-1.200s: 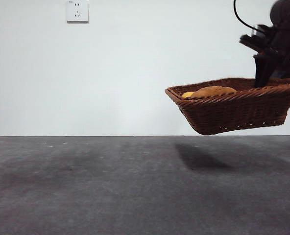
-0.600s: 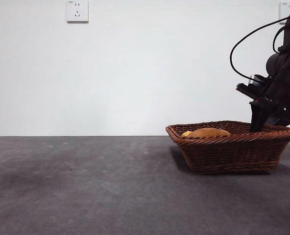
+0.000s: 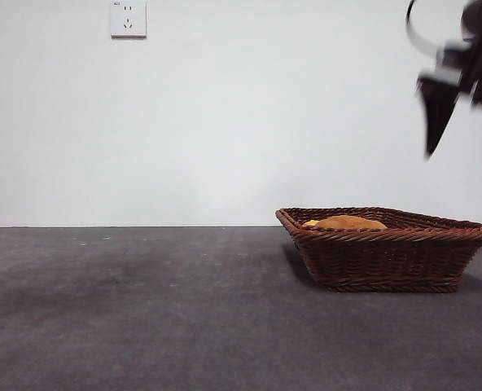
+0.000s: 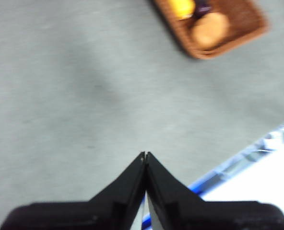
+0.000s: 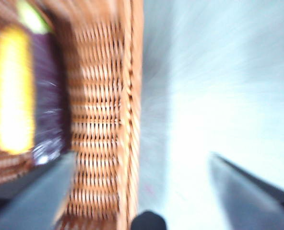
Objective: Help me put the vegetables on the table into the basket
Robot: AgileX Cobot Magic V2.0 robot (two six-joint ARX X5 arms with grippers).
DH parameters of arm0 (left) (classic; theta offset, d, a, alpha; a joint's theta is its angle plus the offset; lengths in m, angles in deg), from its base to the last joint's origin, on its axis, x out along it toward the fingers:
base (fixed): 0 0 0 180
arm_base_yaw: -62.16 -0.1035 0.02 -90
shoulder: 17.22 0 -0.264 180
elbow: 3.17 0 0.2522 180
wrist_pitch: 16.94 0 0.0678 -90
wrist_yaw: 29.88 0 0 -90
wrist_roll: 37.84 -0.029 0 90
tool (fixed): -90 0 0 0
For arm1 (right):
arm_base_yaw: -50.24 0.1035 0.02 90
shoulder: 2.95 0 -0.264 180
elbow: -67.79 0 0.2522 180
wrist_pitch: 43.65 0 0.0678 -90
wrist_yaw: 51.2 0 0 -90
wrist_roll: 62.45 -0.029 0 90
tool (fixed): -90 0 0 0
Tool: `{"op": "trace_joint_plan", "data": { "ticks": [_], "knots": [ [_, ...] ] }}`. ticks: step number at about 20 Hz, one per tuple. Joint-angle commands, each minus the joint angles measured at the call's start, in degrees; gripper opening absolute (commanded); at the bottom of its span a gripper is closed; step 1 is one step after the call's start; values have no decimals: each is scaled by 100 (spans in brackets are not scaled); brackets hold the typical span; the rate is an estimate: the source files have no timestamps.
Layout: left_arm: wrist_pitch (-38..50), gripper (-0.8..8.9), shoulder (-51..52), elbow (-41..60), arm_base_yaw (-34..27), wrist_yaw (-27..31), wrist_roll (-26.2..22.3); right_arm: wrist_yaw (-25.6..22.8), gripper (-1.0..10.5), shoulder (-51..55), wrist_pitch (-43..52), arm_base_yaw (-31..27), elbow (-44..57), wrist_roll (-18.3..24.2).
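Note:
The brown wicker basket point(image 3: 387, 259) rests on the dark grey table point(image 3: 143, 309) at the right. The orange-brown potato point(image 3: 347, 221) shows above its rim. The left wrist view, from far off, shows the basket point(image 4: 247, 21) holding the yellow corn point(image 4: 182, 6), the purple eggplant point(image 4: 202, 7) and the potato point(image 4: 210, 29). My right gripper point(image 3: 465, 147) hangs blurred above the basket's right end, open and empty. Its own view is blurred, with the basket's wall point(image 5: 103, 120), corn point(image 5: 10, 91) and eggplant point(image 5: 48, 105) below its spread jaws point(image 5: 142, 158). My left gripper point(image 4: 145, 154) is shut, high over bare table.
A white wall with a socket point(image 3: 128, 18) stands behind the table. In the left wrist view the table's edge with a blue strip point(image 4: 218, 172) runs close to my left gripper.
The basket came down from the air onto the table. My right gripper let go of its rim and rose up and away, open. The vegetables stayed inside.

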Motion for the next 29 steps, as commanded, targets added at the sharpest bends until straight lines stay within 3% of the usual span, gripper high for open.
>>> {"op": "trace_joint_plan", "data": {
  "ticks": [1,3,7,11,14,17,25,26,27,29],
  "knots": [
    [22,-3,-221,42,22,407,-68,-164,105,809,-363,-7,4,15],
    [22,-4,-417,42,24,656,-70,-164,-17,1639,-721,13,4,90],
    [63,-4,-702,42,24,1032,-83,-90,-16,2787,-1290,15,4,122],
    [603,-4,-767,42,24,177,-966,-81,-11,3467,-1816,15,4,-4],
    [964,-4,-765,37,24,-380,-1150,-195,1,3558,-1818,7,4,0],
    [1191,-4,-767,37,24,-459,-776,-254,1,3491,-1818,7,4,0],
    [2083,-3,-706,35,-83,-452,-798,-337,1,3206,-1816,7,4,0],
    [2116,-4,-678,37,-153,-446,-929,-337,1,3180,-1801,7,4,0],
    [2118,-3,-660,42,-249,-199,-1742,-337,1,3176,-1803,7,4,0],
    [2347,-3,-479,313,-459,-129,-2267,-339,1,3150,-1805,7,4,2]
  ]
}}
